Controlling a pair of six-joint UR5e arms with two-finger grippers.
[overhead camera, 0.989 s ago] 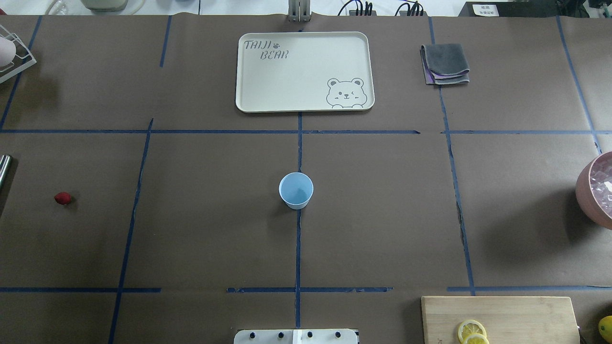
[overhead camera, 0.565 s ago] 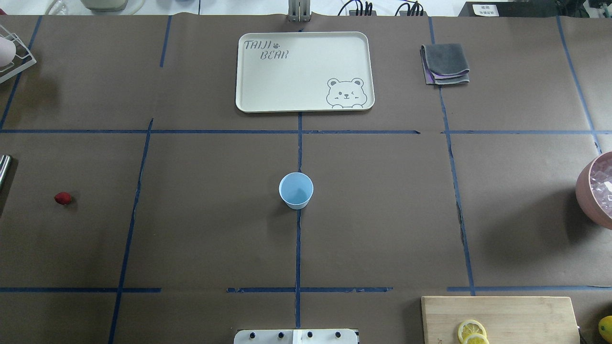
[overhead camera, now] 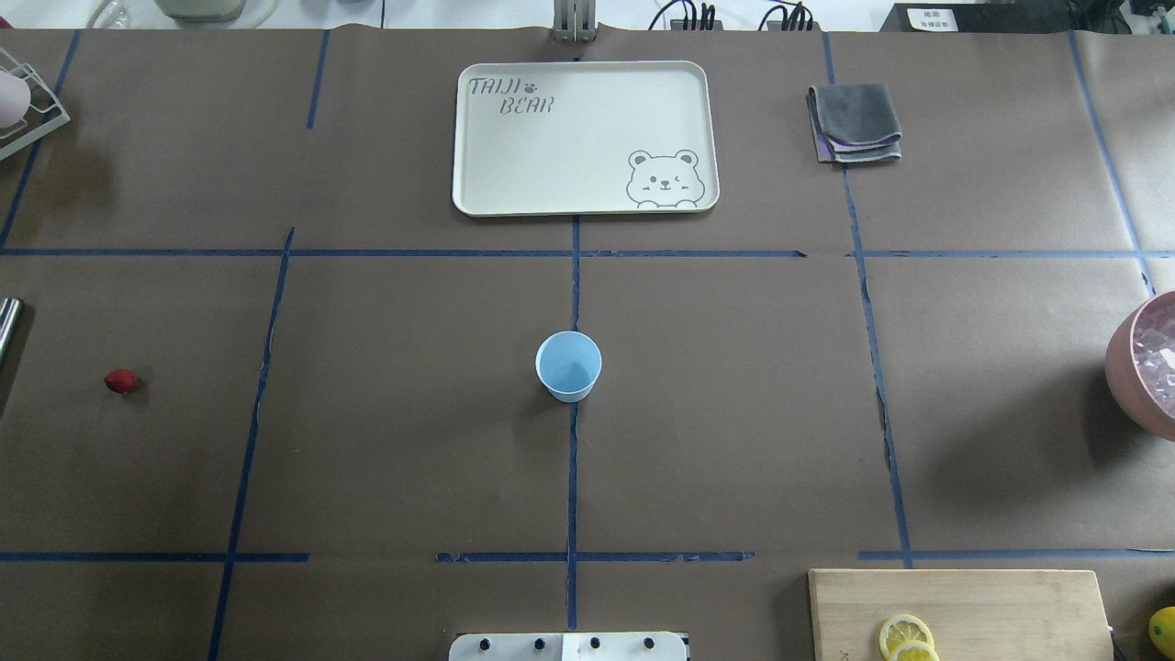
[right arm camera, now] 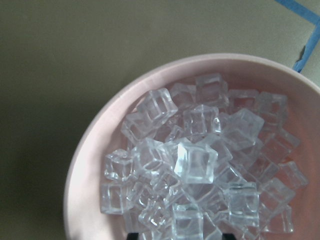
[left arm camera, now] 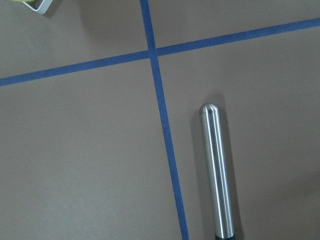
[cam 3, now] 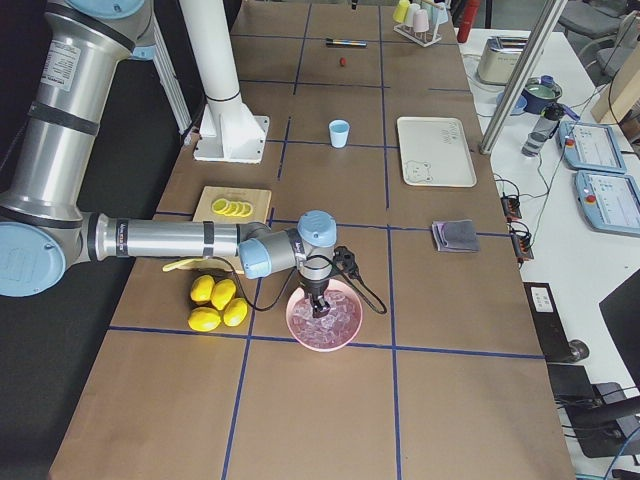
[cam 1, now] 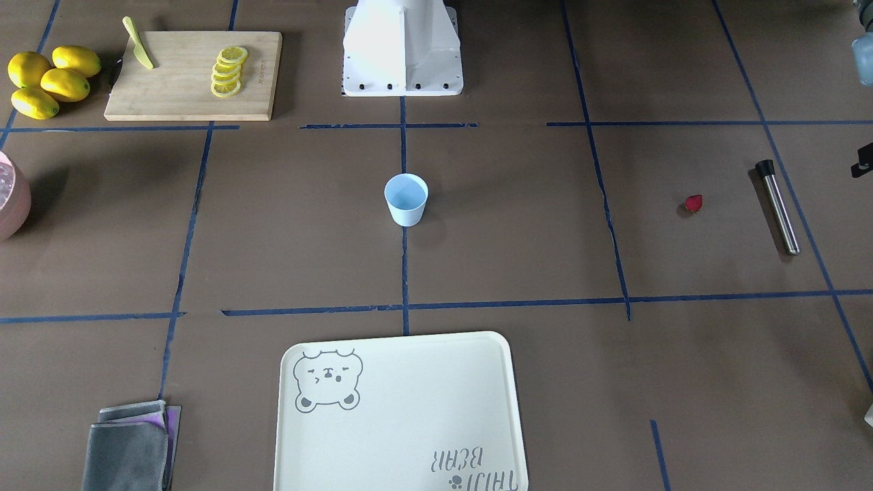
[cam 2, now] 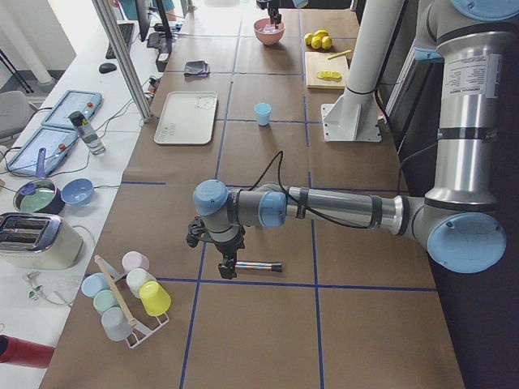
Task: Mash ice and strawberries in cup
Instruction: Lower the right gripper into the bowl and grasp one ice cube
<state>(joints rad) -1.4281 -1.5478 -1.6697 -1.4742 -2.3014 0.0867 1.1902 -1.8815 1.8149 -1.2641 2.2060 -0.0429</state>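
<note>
I see the strawberry (overhead camera: 120,381) at nine o'clock from the cup (overhead camera: 568,365); the left fingers (cam 2: 228,265) are spread wide and the right fingers (cam 3: 319,300) are partly spread.

Glossy clear ice (right arm camera: 195,160) in a smooth pink bowl (right arm camera: 87,165); brushed-metal rod (left arm camera: 216,170) on matt brown paper (left arm camera: 75,150).

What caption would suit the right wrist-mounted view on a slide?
Right wrist camera, looking down: a pink bowl heaped with clear ice cubes, standing on the brown table.

We note bare surface (overhead camera: 734,413) all round the cup (overhead camera: 568,365); tray (overhead camera: 569,156) well beyond it, strawberry (overhead camera: 120,381) far left, bowl (overhead camera: 1124,367) far right.
</note>
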